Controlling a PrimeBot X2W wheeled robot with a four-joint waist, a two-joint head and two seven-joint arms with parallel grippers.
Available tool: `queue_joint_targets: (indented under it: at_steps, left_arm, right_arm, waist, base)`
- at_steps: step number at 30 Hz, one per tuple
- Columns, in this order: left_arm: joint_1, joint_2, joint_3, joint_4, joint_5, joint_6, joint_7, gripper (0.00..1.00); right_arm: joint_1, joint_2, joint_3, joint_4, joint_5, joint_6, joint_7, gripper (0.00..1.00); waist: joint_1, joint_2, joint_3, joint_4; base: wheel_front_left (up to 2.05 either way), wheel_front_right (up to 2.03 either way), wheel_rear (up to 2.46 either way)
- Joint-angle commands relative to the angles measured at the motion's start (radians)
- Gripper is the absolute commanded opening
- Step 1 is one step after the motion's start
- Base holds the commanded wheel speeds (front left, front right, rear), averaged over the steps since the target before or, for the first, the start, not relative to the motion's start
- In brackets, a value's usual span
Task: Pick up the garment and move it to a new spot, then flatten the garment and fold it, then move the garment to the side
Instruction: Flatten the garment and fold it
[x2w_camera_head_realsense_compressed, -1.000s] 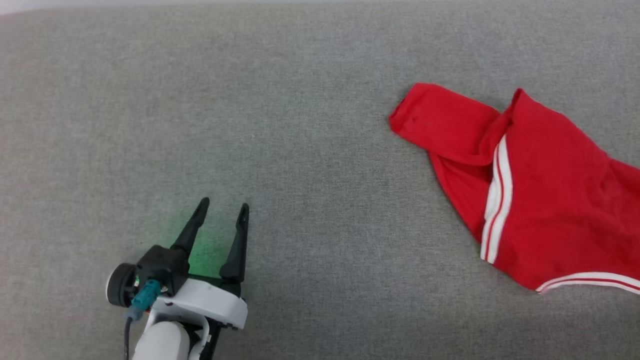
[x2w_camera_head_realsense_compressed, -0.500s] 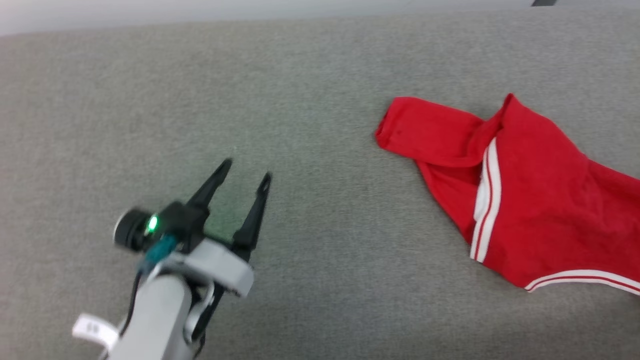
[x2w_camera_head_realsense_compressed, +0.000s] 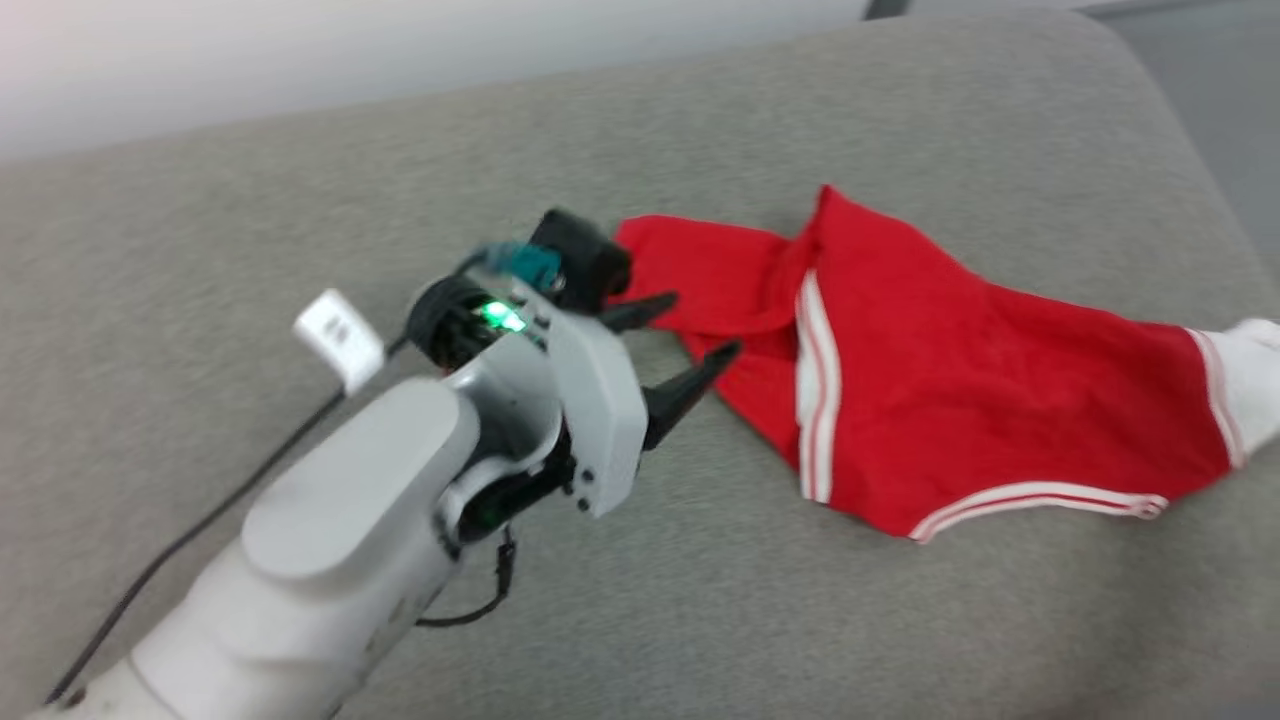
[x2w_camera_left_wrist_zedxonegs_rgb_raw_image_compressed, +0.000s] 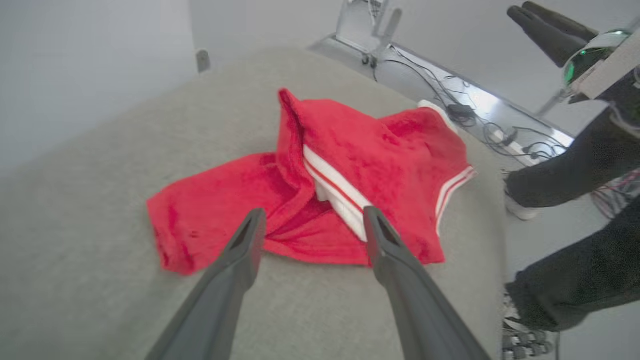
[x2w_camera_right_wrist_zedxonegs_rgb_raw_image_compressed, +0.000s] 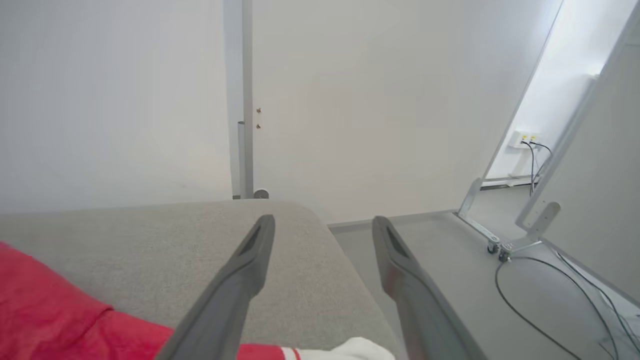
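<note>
No legible text or numbers

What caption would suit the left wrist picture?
Open left gripper pointing at a crumpled red shirt on a grey cushion.

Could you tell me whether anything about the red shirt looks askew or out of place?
Yes: the garment lies bunched on the cushion, folded over itself at the striped trim, and its white sleeve sits close to the cushion's edge.

Left arm extended, left gripper (x2w_camera_head_realsense_compressed: 700, 325) jaws spread (fingers angled rightward in head view); right gripper (x2w_camera_right_wrist_zedxonegs_rgb_raw_image_compressed: 324, 220) jaws likewise spread.
</note>
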Motion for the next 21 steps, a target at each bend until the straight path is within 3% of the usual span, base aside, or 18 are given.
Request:
queue_joint_targets:
  at_steps: [1, 6, 9, 21]
  left_arm:
    - [-0.016, -0.001, 0.000, 0.010, -0.026, 0.001, 0.014, 1.00]
    - [-0.090, -0.029, -0.059, 0.130, -0.243, 0.001, 0.232, 1.00]
    - [-0.120, -0.042, -0.074, 0.211, -0.313, 0.001, 0.315, 1.00]
    - [-0.189, -0.080, -0.090, 0.478, -0.393, 0.000, 0.345, 0.98]
  right_arm:
    - [0.012, 0.007, 0.002, -0.017, 0.002, -0.002, 0.000, 1.00]
    - [0.103, 0.093, 0.024, -0.145, 0.006, -0.002, 0.007, 1.00]
    - [0.130, 0.124, 0.033, -0.186, 0.006, -0.002, 0.018, 1.00]
    - [0.135, 0.189, 0.070, -0.223, 0.012, -0.002, 0.020, 1.00]
  waist:
    - [0.0000, -0.0001, -0.006, -0.075]
    - [0.0000, -0.0001, 0.009, -0.149]
    - [0.0000, -0.0001, 0.021, -0.188]
    - [0.0000, -0.0001, 0.075, -0.281]
  base:
    - [0.00, 0.00, 0.00]
    - [0.00, 0.00, 0.00]
    - [0.00, 0.00, 0.00]
    - [0.00, 0.00, 0.00]
